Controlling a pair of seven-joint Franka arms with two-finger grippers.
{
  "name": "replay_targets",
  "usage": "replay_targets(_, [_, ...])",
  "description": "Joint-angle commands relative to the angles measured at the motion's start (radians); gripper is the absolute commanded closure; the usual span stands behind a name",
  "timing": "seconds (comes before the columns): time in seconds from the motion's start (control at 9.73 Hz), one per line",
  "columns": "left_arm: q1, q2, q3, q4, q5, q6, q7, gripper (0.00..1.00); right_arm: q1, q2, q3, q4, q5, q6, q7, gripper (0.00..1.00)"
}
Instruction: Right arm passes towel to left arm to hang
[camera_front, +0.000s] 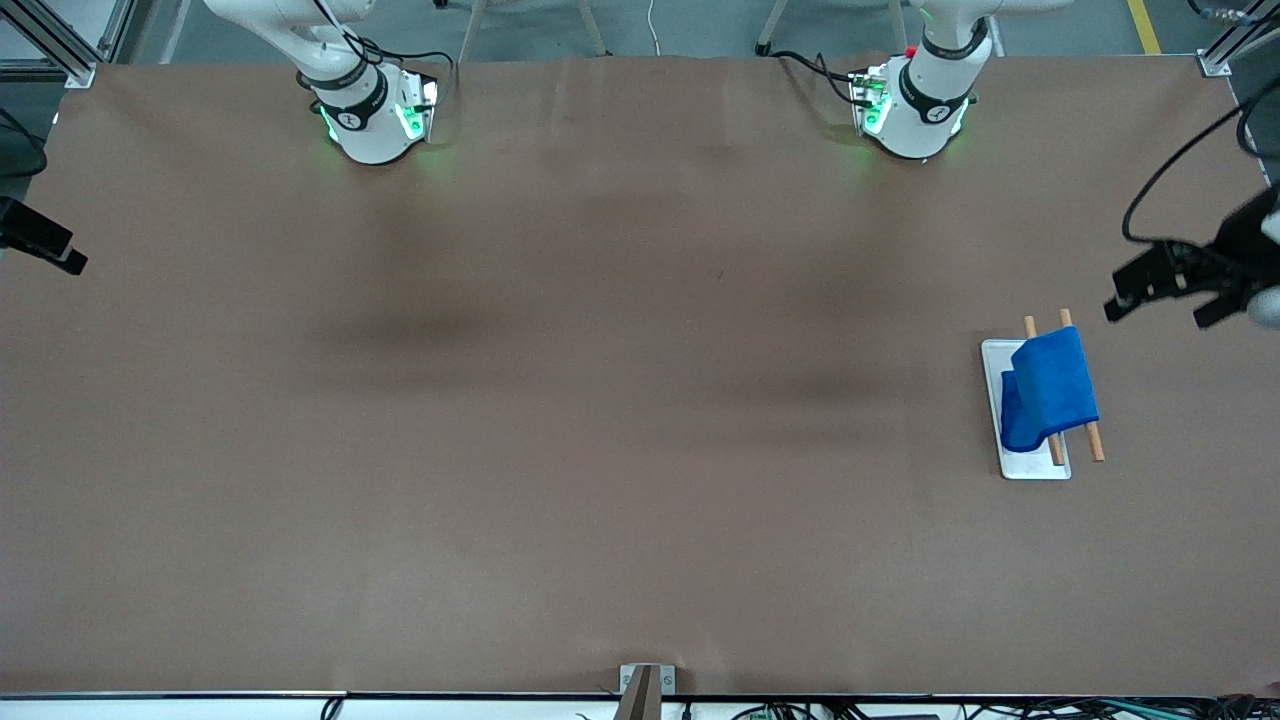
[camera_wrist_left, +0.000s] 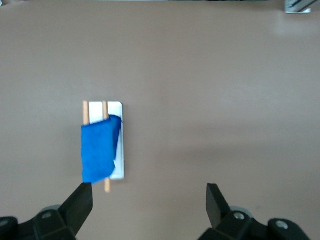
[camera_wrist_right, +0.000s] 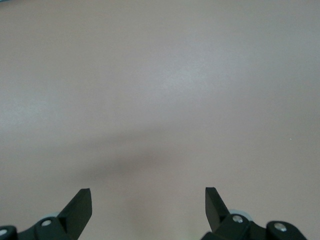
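The towel (camera_front: 1050, 385) I was given to hang is a small, bright royal-blue cloth of soft fabric, and it lies draped over the two thin wooden rods (camera_front: 1078, 400) of a little rack with a white base (camera_front: 1035, 468), at my left arm's end of the table. It covers the middle of both rods, whose bare ends stick out at either side, and it sags down in a fold onto the white base on the side toward my right arm's end. Its surface looks smooth, the edges roughly straight across the rods.
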Motion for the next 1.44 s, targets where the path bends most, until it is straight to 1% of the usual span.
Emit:
replay_targets(0.0, [-0.003,-0.124,-0.058,-0.116,0.047,-0.034,-0.073,0.00,-0.020,-0.022,0.021,-0.022,-0.014,0.002,-0.006,0.00])
replay_targets(0.1, [-0.009,-0.167,-0.058,-0.154,0.047,-0.046,-0.075,0.00,-0.020,-0.023,0.020,-0.022,-0.014,0.002,-0.007,0.00])
replay_targets(0.21, [-0.018,-0.180,-0.058,-0.164,0.045,-0.049,-0.075,0.00,-0.017,-0.022,0.016,-0.022,-0.014,0.002,-0.007,0.00])
replay_targets(0.41, [-0.037,-0.143,-0.049,-0.129,0.042,-0.049,-0.072,0.00,-0.018,-0.023,0.016,-0.022,-0.014,-0.004,-0.007,0.00])
replay_targets(0.51, [-0.037,-0.079,-0.049,-0.063,0.044,-0.077,-0.073,0.00,-0.018,-0.023,0.016,-0.022,-0.014,-0.004,-0.007,0.00])
replay_targets(0.62, [-0.037,-0.044,-0.049,-0.032,0.042,-0.086,-0.078,0.00,-0.018,-0.023,0.016,-0.022,-0.014,-0.004,-0.007,0.00])
replay_targets(1.13, [-0.035,-0.046,-0.049,-0.058,0.042,-0.072,-0.092,0.00,-0.018,-0.022,0.016,-0.022,-0.014,-0.010,-0.009,0.00])
replay_targets(1.34, [-0.032,-0.054,-0.044,-0.067,0.068,-0.075,-0.063,0.00,-0.018,-0.022,0.016,-0.021,-0.014,-0.010,-0.010,0.00])
